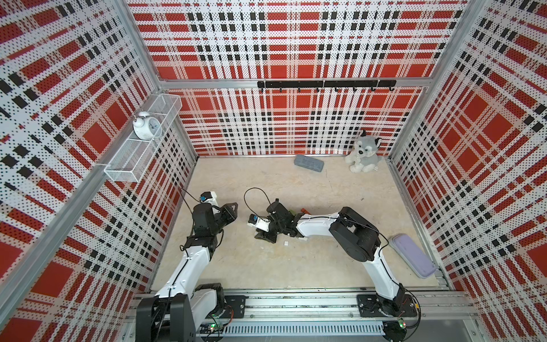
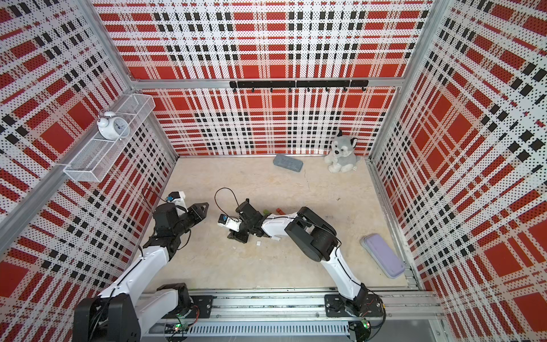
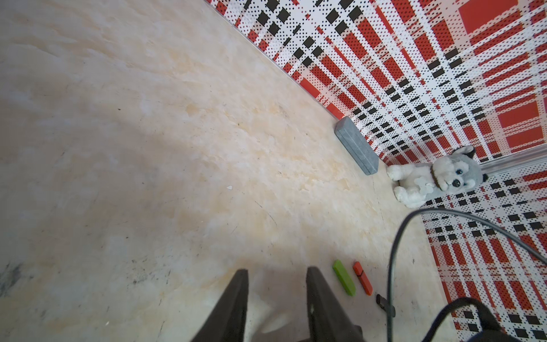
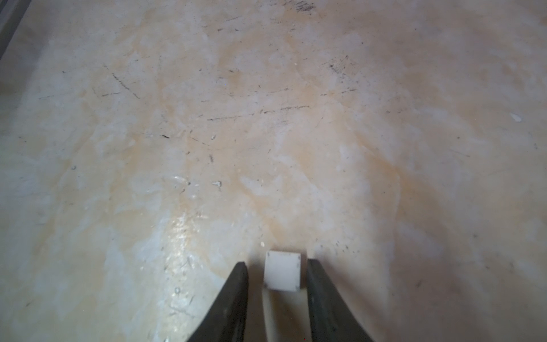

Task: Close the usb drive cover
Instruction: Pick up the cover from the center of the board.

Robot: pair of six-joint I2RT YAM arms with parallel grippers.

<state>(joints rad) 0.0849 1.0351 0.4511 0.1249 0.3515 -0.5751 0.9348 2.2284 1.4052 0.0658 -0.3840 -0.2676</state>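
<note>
Right claw (image 4: 277, 263) sits low over the surface (image 4: 266, 118), spread either side of the white usb cover (image 4: 282, 271) (slim gaps on both sides); left claw (image 3: 277, 270) hangs spread, empty.

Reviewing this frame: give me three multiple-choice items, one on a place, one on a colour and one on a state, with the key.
1. The plush husky sits: A) at the near edge; B) beside the grey case; C) dead centre.
2. The stick next to the orange stick is: A) blue; B) yellow; C) green.
3. The left gripper is: A) open, empty; B) shut, empty; C) clamped on a stick.
Key: 1 B, they sit side by side in both top views. 2 C, the green stick lies alongside it in the left wrist view. 3 A, bare surface shows between its fingers.
</note>
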